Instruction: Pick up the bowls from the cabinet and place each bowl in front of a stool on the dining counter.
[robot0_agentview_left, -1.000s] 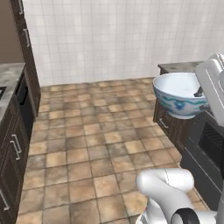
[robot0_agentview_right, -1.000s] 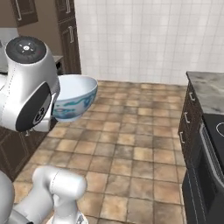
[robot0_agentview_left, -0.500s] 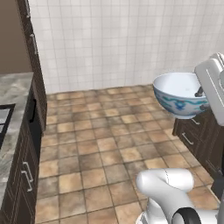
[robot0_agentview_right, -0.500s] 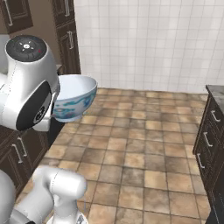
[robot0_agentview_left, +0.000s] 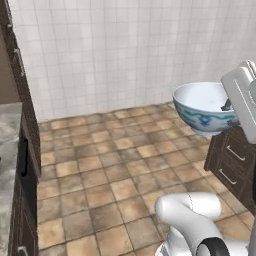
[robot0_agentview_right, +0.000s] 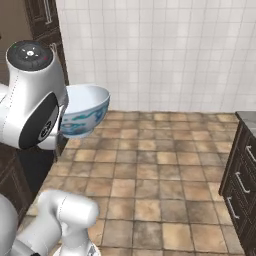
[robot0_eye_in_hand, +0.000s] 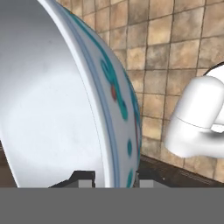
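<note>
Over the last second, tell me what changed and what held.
The base drove forward, so the whole scene came closer in both base views; that is the camera moving, not the furniture. The claw stays shut on the white bowl, carried above the tiled floor.

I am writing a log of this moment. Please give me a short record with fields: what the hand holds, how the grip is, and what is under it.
held object: white bowl with blue pattern
grip: hand shut on the bowl's rim, one finger inside, one outside
bowl pose: carried in the air, roughly upright
below: brown tiled floor
background: white tiled wall
</note>
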